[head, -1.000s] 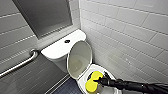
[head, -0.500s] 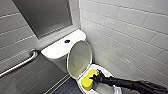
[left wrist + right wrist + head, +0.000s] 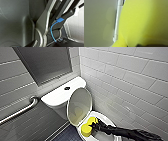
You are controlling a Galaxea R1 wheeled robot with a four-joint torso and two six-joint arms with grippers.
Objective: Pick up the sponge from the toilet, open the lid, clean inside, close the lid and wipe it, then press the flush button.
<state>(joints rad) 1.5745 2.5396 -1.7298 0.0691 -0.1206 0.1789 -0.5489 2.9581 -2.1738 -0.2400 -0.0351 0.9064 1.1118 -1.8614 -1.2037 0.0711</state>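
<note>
The white toilet (image 3: 62,94) stands against the tiled wall. Its oval lid (image 3: 79,105) is raised, leaning back toward the tank with the greyish underside facing out. My right gripper (image 3: 95,126) comes in from the lower right and is shut on the yellow sponge (image 3: 87,127). The sponge is pressed at the near left part of the bowl rim (image 3: 107,119), just below the lid's lower edge. In the right wrist view the sponge (image 3: 144,21) looms large beside the lid's grey underside (image 3: 96,22). A dark flush button (image 3: 66,88) sits on the tank top.
A metal grab bar (image 3: 20,110) runs along the left wall. White tiled wall (image 3: 125,79) stands close on the toilet's right. Dark floor (image 3: 67,135) shows left of the bowl. The left wrist view shows dark robot parts and a blue cable (image 3: 52,31).
My right gripper has carried the sponge a little to the left along the bowl, closer to the lid's lower edge. The lid has stayed up.
</note>
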